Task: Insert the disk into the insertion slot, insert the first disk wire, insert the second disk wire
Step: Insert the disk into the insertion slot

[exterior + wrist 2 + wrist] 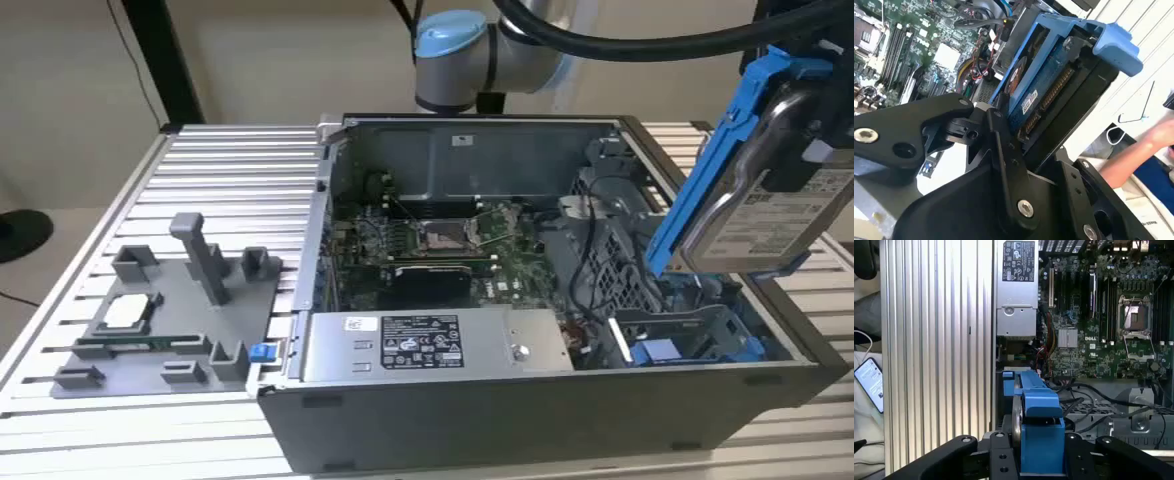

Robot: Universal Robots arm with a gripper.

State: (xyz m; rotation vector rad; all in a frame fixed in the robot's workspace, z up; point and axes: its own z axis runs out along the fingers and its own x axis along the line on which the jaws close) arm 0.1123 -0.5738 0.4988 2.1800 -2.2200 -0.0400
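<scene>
Blue-framed, steeply tilted. Exterior view: finds the disk (761,215) raised in the gripper (798,160), clear above the insertion slot (694,335) at the computer case's (534,410) end on the exterior view's right. Second wrist view: finds fingers (1004,150) clamped on the disk's sides. First wrist view: confirms the clamp, disk edge-on over the case.

Case (534,425), grey fixture (140,345) on slatted table (234,170)

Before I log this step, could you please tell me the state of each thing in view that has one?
disk: held up in the air, tilted, not inserted.
gripper: shut on the disk.
slot: open, without the disk.
case: lying on its side, open on top.
</scene>
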